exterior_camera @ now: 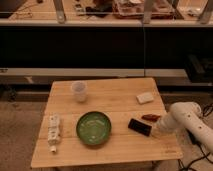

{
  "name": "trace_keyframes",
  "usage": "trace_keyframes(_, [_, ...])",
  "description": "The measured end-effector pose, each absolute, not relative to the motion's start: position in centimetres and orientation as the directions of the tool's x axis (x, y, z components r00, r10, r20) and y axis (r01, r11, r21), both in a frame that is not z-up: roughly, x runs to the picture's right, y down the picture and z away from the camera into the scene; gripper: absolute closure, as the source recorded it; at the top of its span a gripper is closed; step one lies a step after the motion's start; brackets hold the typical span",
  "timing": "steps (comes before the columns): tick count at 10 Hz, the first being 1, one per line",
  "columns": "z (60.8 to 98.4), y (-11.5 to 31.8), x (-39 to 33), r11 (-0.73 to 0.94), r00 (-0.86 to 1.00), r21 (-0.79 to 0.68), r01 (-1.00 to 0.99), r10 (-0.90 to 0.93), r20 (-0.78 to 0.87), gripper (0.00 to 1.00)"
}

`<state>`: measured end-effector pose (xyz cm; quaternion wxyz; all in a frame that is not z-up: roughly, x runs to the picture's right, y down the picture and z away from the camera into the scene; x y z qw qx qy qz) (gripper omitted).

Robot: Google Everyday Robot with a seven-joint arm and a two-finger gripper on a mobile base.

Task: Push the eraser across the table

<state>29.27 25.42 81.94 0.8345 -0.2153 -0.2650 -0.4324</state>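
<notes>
I'm reaching my white arm [186, 119] in from the right, forearm angling down and leftward; my gripper [153, 131] is sitting low at its tip, lower right in view, jaws pinched closed

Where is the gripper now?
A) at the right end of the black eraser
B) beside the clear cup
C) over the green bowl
A: the gripper, fingers shut, sits low at the right end of the eraser, near the right edge of the table.
</notes>
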Motion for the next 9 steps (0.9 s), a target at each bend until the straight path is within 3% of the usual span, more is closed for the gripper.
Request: trace_keyframes(9, [82.9,24.9,27.1,0.528,0.45,-0.086,0.845,-0.614,0.648,1.0])
